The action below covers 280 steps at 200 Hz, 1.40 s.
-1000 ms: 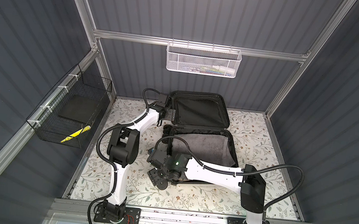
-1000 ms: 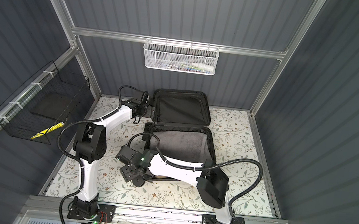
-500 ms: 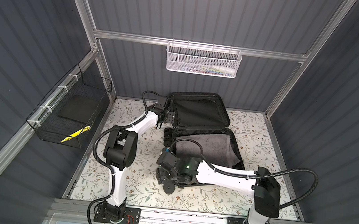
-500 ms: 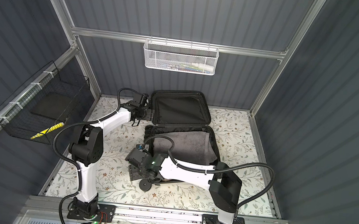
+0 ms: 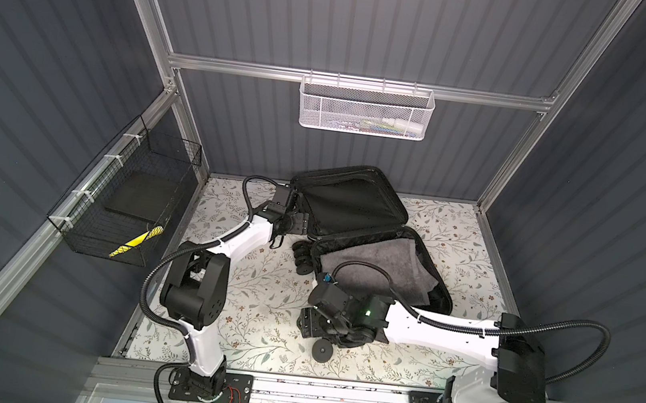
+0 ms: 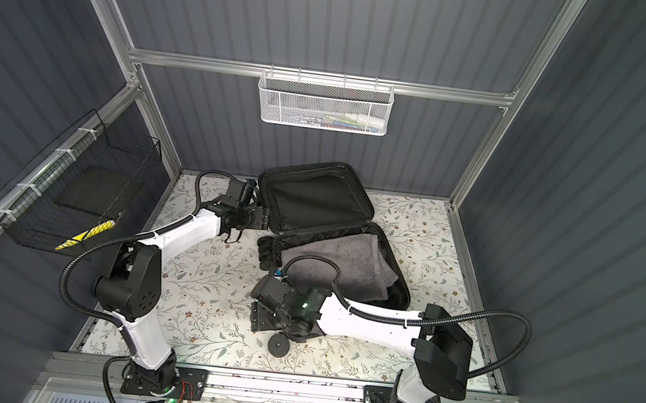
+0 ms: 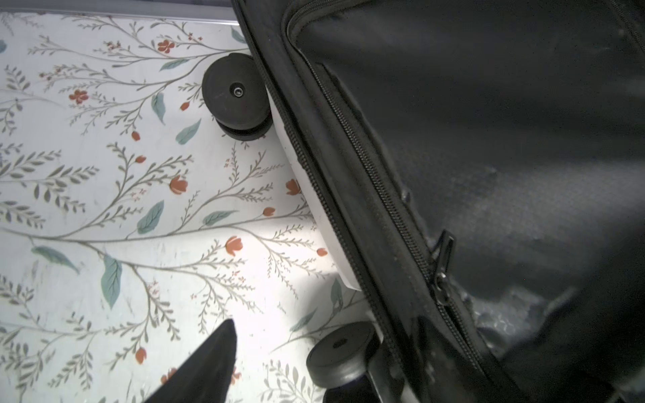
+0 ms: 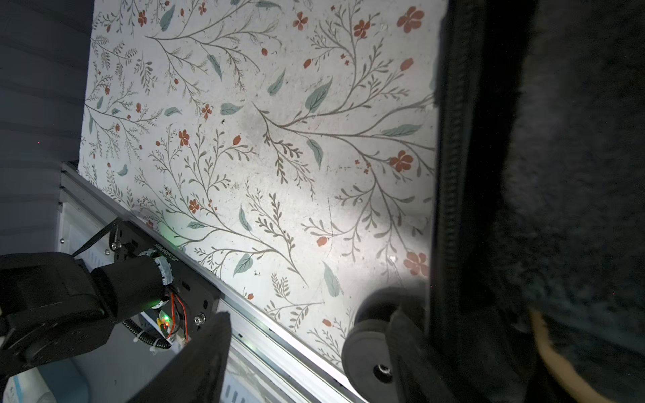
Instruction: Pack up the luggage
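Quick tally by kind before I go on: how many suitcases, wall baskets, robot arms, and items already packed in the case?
luggage: 1, lying open
wall baskets: 2, the white mesh basket and the black wire basket
robot arms: 2, the left arm and the right arm
packed items: 1, a grey towel in the near half
Total: 6

Well lit overall; wrist views glary; luggage (image 8: 457, 174) blurred, perhaps defocused.

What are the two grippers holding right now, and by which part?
The suitcase, it seems: left gripper and right gripper hold it by its wheeled edge.
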Each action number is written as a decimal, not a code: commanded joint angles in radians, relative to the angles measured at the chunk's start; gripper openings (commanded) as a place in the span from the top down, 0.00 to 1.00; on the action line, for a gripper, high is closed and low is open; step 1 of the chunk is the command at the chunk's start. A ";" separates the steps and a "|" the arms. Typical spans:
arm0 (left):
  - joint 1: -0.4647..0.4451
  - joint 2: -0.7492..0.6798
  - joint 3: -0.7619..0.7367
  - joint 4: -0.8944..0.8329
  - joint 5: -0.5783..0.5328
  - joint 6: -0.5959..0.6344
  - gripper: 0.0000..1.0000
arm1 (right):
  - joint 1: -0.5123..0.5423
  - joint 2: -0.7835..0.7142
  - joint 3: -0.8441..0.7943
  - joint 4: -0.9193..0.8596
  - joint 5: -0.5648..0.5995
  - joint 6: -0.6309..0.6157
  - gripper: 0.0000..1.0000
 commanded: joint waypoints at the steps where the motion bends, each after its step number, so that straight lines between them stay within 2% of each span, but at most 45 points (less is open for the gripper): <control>1: 0.028 -0.037 -0.103 -0.159 -0.086 -0.033 0.21 | -0.104 0.016 -0.130 -0.211 0.154 0.005 0.26; 100: 0.024 -0.256 -0.398 -0.149 -0.032 -0.241 0.22 | -0.341 -0.170 -0.359 -0.166 0.121 -0.049 0.26; 121: 0.015 -0.304 -0.440 -0.138 -0.007 -0.262 0.22 | -0.397 -0.193 -0.382 -0.156 0.108 -0.072 0.26; 143: 0.011 -0.368 -0.452 -0.123 0.009 -0.270 0.20 | -0.410 -0.217 -0.391 -0.161 0.101 -0.078 0.26; 165: 0.011 -0.368 -0.370 -0.154 0.004 -0.239 0.17 | -0.410 -0.238 -0.406 -0.155 0.095 -0.069 0.26; 200: 0.011 -0.260 -0.172 -0.183 -0.009 -0.192 0.13 | -0.410 -0.246 -0.416 -0.150 0.093 -0.066 0.26; 280: 0.011 0.157 0.341 -0.278 -0.120 -0.099 0.09 | -0.413 -0.297 -0.414 -0.167 0.069 -0.077 0.24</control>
